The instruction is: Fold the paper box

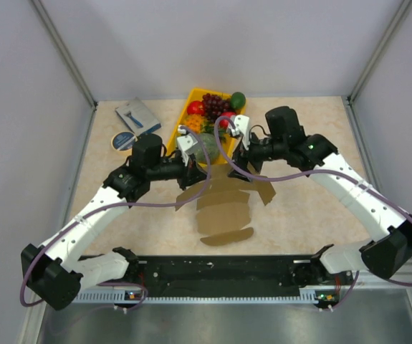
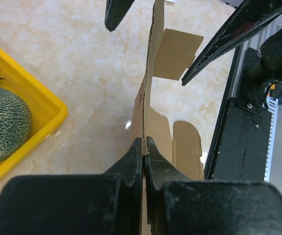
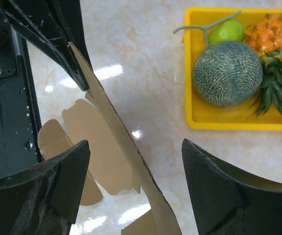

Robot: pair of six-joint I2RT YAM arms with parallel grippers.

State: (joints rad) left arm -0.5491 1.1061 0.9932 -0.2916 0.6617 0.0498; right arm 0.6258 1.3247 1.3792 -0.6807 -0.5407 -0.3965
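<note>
Left gripper point(image 2: 144, 142) clenched on raised edge of plain brown corrugated-cardboard paper box point(image 1: 223, 211), mid-table near yellow plastic tray point(image 3: 189, 73) | right gripper point(image 3: 135, 143) released, jaws straddling that panel | risk: I have only 1 thin pinch, so a sideways push could slip or crumple it.

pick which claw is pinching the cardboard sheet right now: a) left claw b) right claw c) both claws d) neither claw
a: in the left wrist view the left claw has its fingers shut on the edge of the upright paper box, while the right claw stands wide open with the sheet running between its fingers.
</note>
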